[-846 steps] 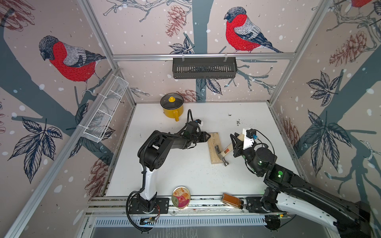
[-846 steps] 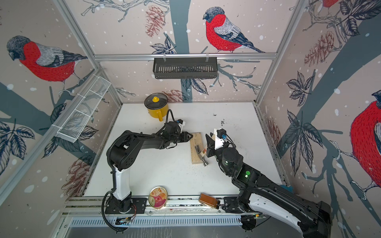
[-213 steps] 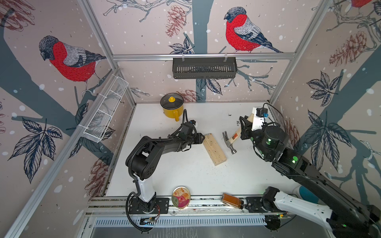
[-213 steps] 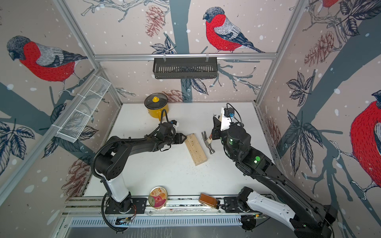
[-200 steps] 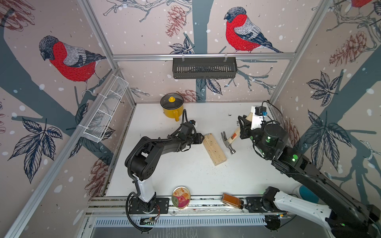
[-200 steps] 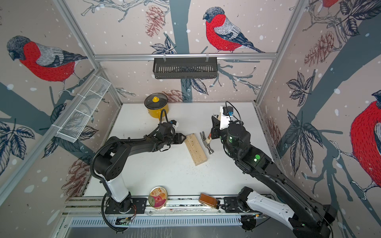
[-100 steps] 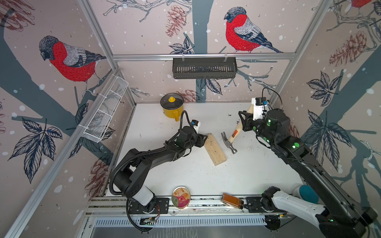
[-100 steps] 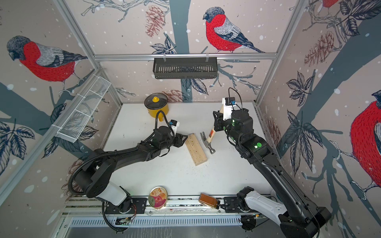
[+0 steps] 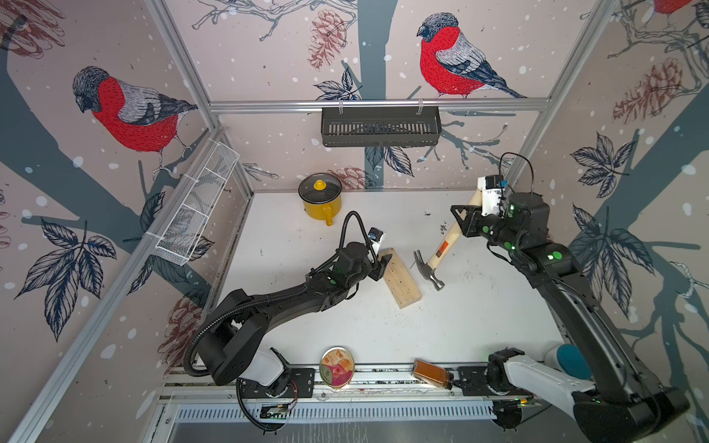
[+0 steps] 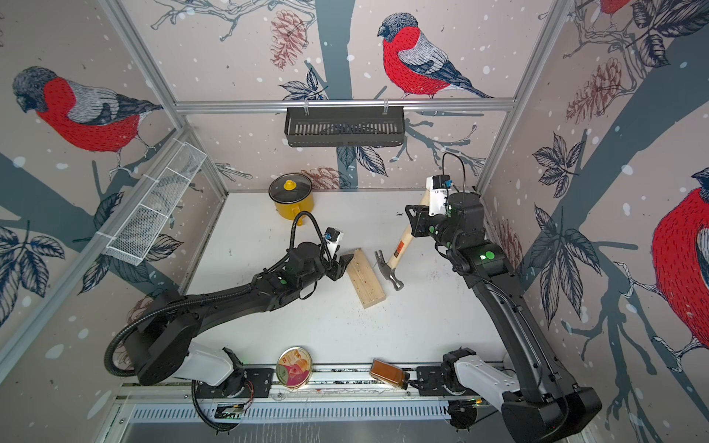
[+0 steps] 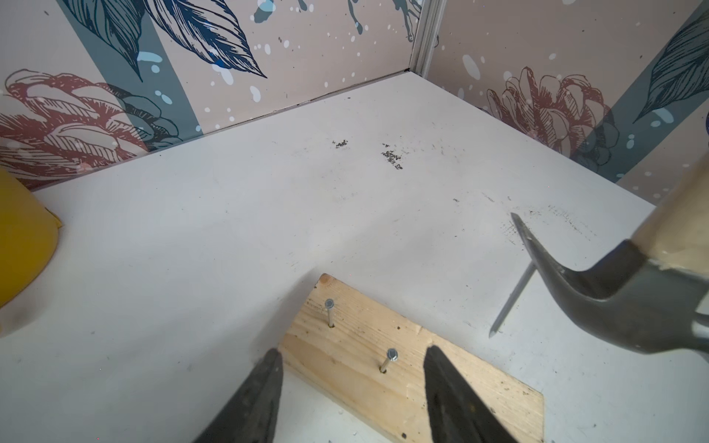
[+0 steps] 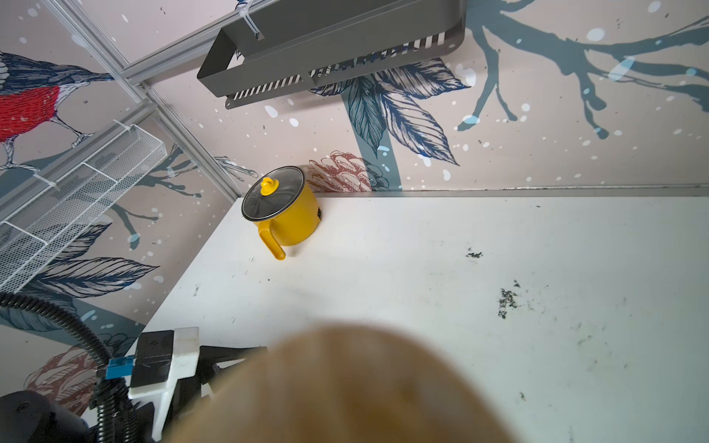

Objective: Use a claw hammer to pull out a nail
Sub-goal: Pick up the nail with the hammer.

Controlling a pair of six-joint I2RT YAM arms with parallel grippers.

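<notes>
The right gripper [image 9: 462,220] clamps the hammer [image 9: 441,249] handle, head just beside the wood block [image 9: 401,282], left gripper [image 9: 383,264] jaws apart at the block's end, so the nail [image 11: 512,303] hanging loosely in the claw may drop.

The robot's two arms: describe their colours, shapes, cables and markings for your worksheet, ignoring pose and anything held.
Both the left arm and right arm are black jointed links with white base segments and green lights. A ribbed black hose runs along the left; a thin black cable loops over the right wrist. Both wrists carry white camera modules. The left gripper has dark tapered fingers.
</notes>
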